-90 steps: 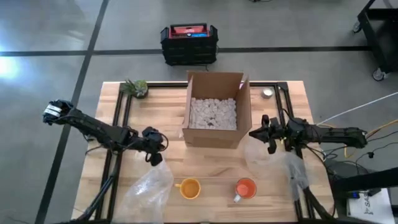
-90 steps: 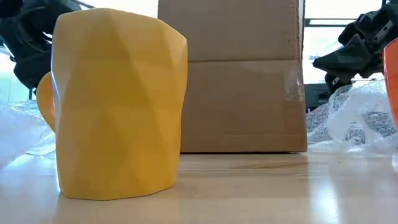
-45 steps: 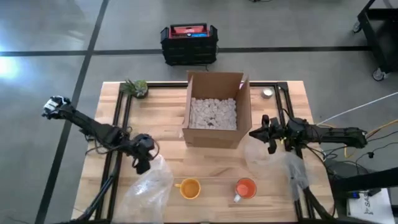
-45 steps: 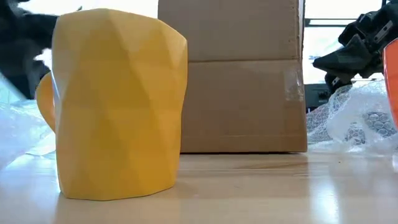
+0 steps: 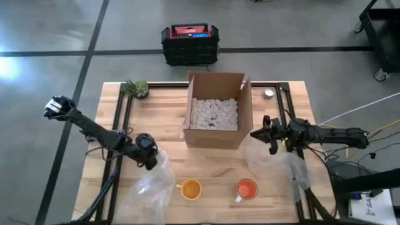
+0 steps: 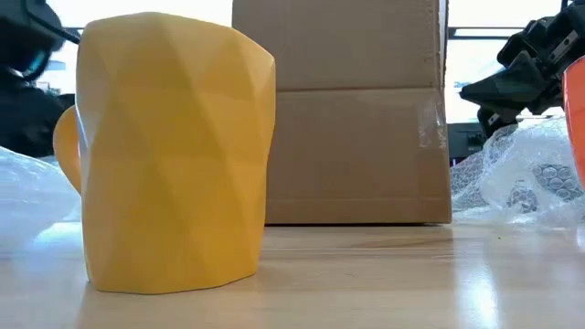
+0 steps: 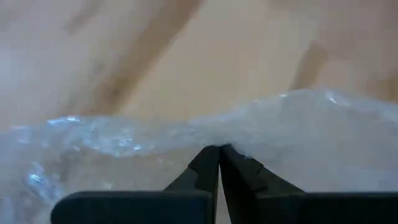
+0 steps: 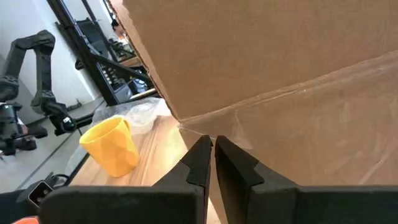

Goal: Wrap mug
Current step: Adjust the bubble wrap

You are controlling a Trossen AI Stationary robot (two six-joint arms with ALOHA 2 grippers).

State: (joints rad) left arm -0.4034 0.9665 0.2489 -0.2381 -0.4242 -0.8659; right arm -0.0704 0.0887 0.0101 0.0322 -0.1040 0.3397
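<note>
a: where was the left gripper (image 5: 152, 164)?
b: down at the far edge of the left bubble wrap (image 5: 150, 190), fingers (image 7: 205, 163) clenched together at the film; whether they pinched it, i couldn't tell.
a: and the right gripper (image 5: 257, 135)?
b: beside the box (image 5: 217, 111), fingers pressed closed on nothing.
a: the mug (image 5: 190, 189)?
b: yellow, upright near the table's (image 5: 169, 103) near edge, just right of that wrap, an orange mug (image 5: 246, 189) further right.

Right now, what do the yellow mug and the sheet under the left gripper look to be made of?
Yellow mug: likely glazed ceramic, with a matte faceted surface, thick walls and opaque colour. Sheet: clear plastic bubble wrap, by its crinkled, translucent look and shiny highlights; the left gripper is shut at its edge.
</note>
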